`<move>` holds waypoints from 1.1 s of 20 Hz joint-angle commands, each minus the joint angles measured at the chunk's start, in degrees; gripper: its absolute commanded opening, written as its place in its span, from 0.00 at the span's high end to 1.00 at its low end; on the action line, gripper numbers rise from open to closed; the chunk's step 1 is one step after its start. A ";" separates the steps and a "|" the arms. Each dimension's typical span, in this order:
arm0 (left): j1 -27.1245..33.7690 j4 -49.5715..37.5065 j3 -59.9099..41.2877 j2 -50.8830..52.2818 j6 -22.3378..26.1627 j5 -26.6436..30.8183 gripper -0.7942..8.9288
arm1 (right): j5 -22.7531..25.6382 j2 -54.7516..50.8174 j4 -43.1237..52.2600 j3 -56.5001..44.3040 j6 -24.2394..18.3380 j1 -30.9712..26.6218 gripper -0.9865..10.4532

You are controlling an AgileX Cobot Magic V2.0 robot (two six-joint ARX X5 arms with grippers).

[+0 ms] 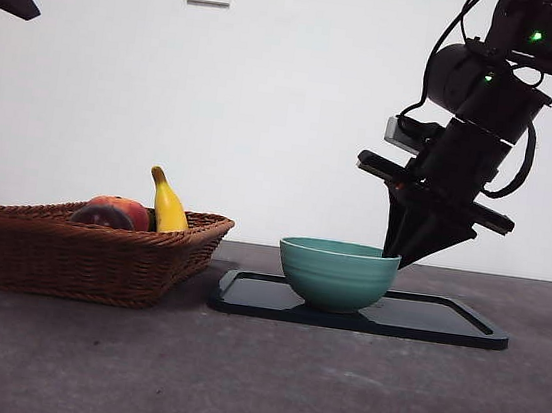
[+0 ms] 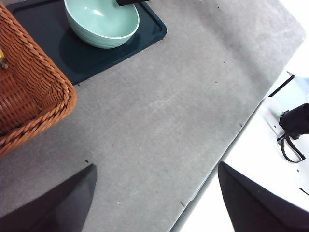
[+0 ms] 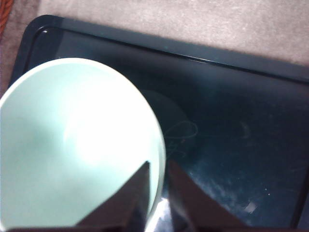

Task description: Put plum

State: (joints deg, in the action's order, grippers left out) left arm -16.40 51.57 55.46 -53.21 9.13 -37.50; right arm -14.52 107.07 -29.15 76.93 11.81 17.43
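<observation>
Since the plum lies well left of the working gripper, the lines run left to right across the front view.

Left gripper [image 2: 154, 203]: it waits high at the left, over bare table near the edge; its jaws stand wide apart with nothing between them.

Basket [image 1: 88, 259]: wicker, at the left of the table, just beside the tray.

Plum [image 1: 103, 217]: dark maroon, in the basket, touching the front of the red-orange fruit [image 1: 126, 209]; only its top clears the rim. Round, so it has no long axis to line up with.

Banana [image 1: 168, 205]: upright, just right of the two fruits.

Tray [image 1: 443, 323]: dark, flat, right of the basket.

Bowl [image 1: 336, 272]: green, on the tray's left part; nothing shows inside it.

Right gripper [image 3: 157, 186]: tips at the bowl's right rim, low over the tray; its jaws are nearly together, only a thin gap, closing on the rim.

Key relation: the plum sits to this gripper's left, past the bowl and over the basket wall. The left gripper looks about as close to the basket, but which is nearer cannot be told.
</observation>
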 commanded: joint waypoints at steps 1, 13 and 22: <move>-0.22 -0.33 1.38 -0.33 0.70 -0.28 0.51 | 0.48 1.18 0.61 1.18 -0.50 0.33 0.90; -0.22 -0.20 1.38 -0.33 0.70 -0.28 0.50 | 1.07 -12.44 -1.27 1.25 -0.79 0.33 0.90; -0.22 -0.17 1.38 -0.33 0.70 -0.28 0.51 | 0.87 -29.62 -16.52 0.26 -4.39 3.54 0.90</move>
State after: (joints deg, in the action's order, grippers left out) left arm -16.40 51.64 55.46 -53.21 9.15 -37.50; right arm -13.47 76.71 -46.06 76.60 8.32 20.69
